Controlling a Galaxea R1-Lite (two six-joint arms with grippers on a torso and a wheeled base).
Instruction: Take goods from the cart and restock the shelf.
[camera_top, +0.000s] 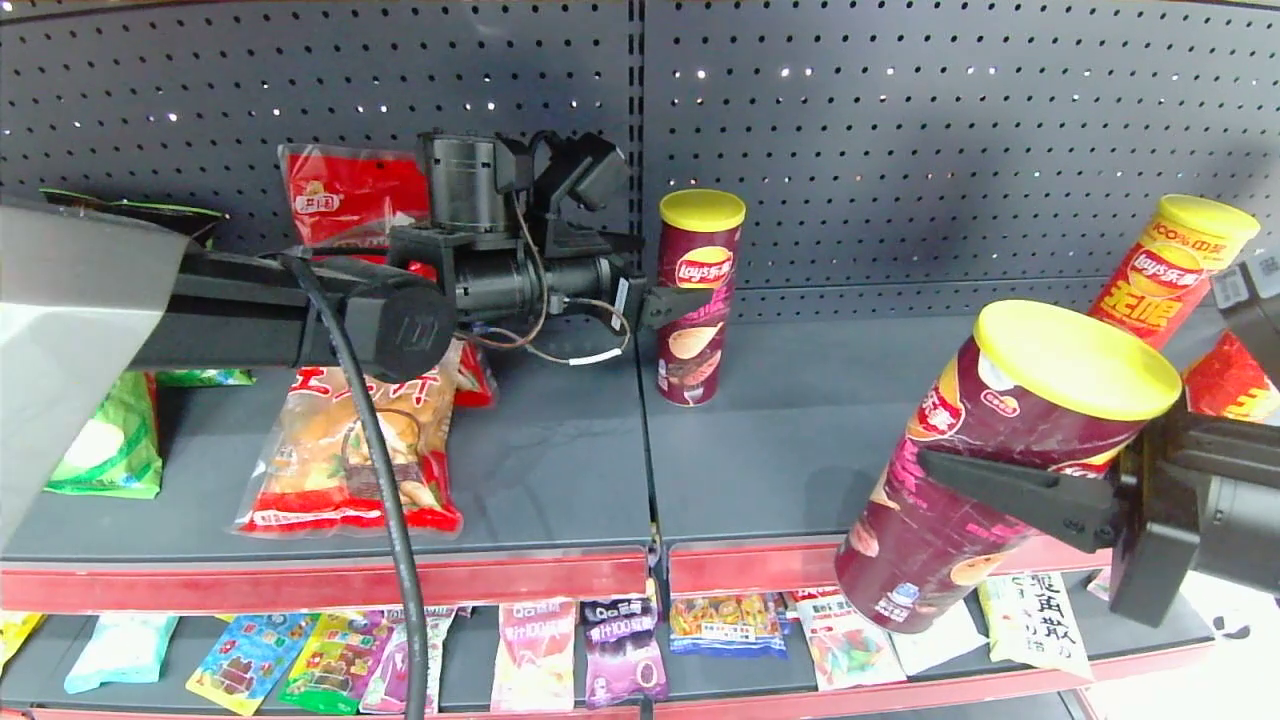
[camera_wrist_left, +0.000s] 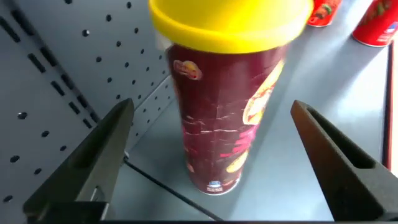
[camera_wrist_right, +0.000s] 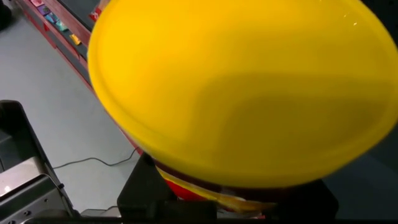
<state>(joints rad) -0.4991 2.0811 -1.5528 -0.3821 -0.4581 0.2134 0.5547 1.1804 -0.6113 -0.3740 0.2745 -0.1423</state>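
Your right claw (camera_top: 985, 455) pinches a tilted purple can (camera_top: 930, 545) in front of the shelf (camera_top: 820, 420); it is not put down yet. Your left claw (camera_wrist_left: 211, 165) is spread around a second purple can (camera_top: 700, 250) standing on the shelf; that one looks done. The tilted purple can hides one right finger.

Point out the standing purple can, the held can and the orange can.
standing purple can (camera_top: 700, 262): head view, upper body.
held can (camera_top: 1075, 358): head view, yellow lid.
orange can (camera_top: 1150, 285): head view, body.
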